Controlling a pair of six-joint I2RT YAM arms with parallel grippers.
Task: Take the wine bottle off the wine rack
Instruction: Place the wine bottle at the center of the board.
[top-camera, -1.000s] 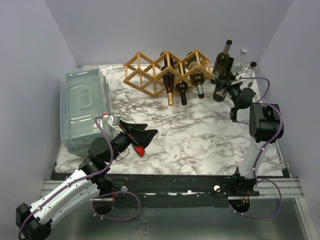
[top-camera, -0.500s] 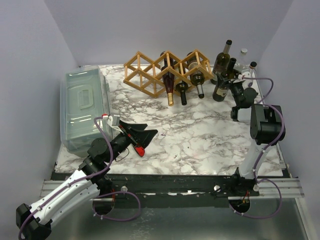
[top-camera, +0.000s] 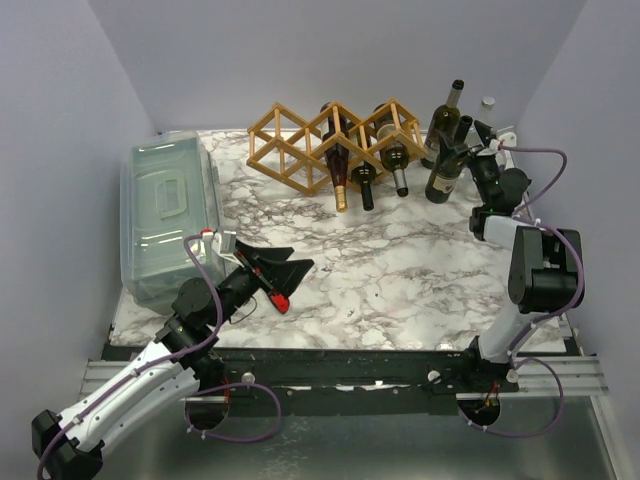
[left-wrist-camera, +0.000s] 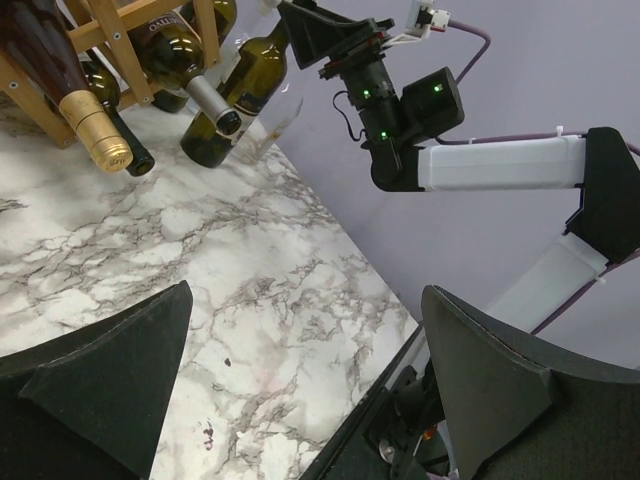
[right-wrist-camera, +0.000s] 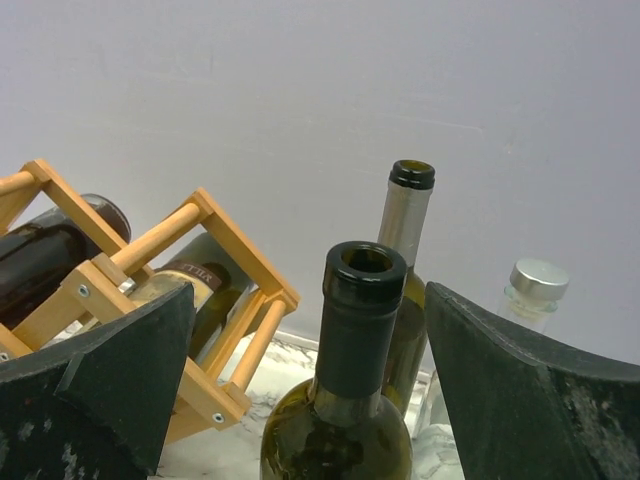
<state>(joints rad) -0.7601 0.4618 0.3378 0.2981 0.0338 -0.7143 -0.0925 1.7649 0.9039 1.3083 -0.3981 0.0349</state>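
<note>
The light wooden wine rack (top-camera: 325, 140) stands at the back of the marble table and holds three dark bottles (top-camera: 364, 178), necks pointing toward me. It also shows in the right wrist view (right-wrist-camera: 215, 300) and the left wrist view (left-wrist-camera: 108, 22). A green wine bottle (top-camera: 446, 172) with a black-foiled neck (right-wrist-camera: 364, 310) stands upright on the table, right of the rack. My right gripper (top-camera: 474, 140) is open, its fingers on either side of that neck without touching it. My left gripper (top-camera: 289, 279) is open and empty, high over the near left of the table.
A second upright bottle with silver foil (right-wrist-camera: 404, 225) and a clear bottle with a silver cap (right-wrist-camera: 536, 287) stand behind the green one, by the back wall. A translucent lidded bin (top-camera: 168, 215) lies along the left edge.
The green bottle, tilted in my right gripper a second ago, now stands upright on the table. The right gripper has opened and drawn back and up. The left arm has barely moved.
</note>
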